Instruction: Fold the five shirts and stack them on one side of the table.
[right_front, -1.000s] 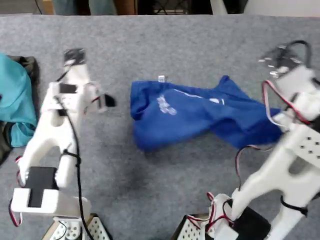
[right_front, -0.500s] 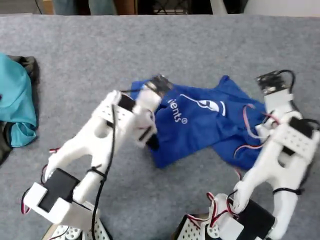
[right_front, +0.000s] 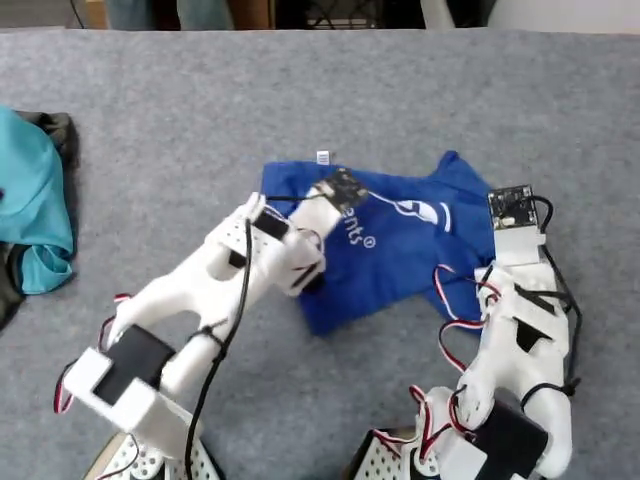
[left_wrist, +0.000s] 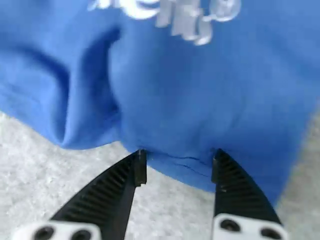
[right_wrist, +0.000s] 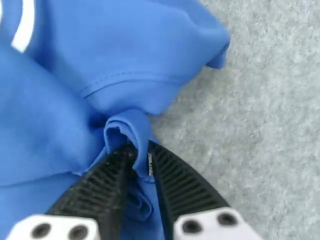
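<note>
Blue shirt (right_front: 400, 235), status at this moment.

Right gripper (right_wrist: 140, 148): jaws pressed onto a small rolled bunch of blue cloth at the shirt's edge, so we log it as pinching the shirt.

Left gripper (left_wrist: 178, 158): jaws spread, tips at the near hem with the hem between them, nothing clamped.

Outward from the claws: the shirt lies crumpled and unfolded near the middle of the grey table (right_front: 450, 90), white print facing up, with both arms over its near side. A teal shirt (right_front: 30, 200) sits at the table's left edge, well apart, on top of a dark garment (right_front: 58, 130). That heap is cut off by the frame, so we cannot tell whether it is folded.

Risks, our judgement:
- The right pinch holds a thin roll only. A pull may slip it free, or lift one layer and twist the cloth.
- If the left jaws close where they stand, they may nip just the hem edge, or catch the fold beside it as well. Either would give a skewed spread.

View notes: the wrist views give jaw state and hem contact. The high view, where the arms' bodies cover the fingertips, gives the shirt's outline and its separation from the teal heap.
</note>
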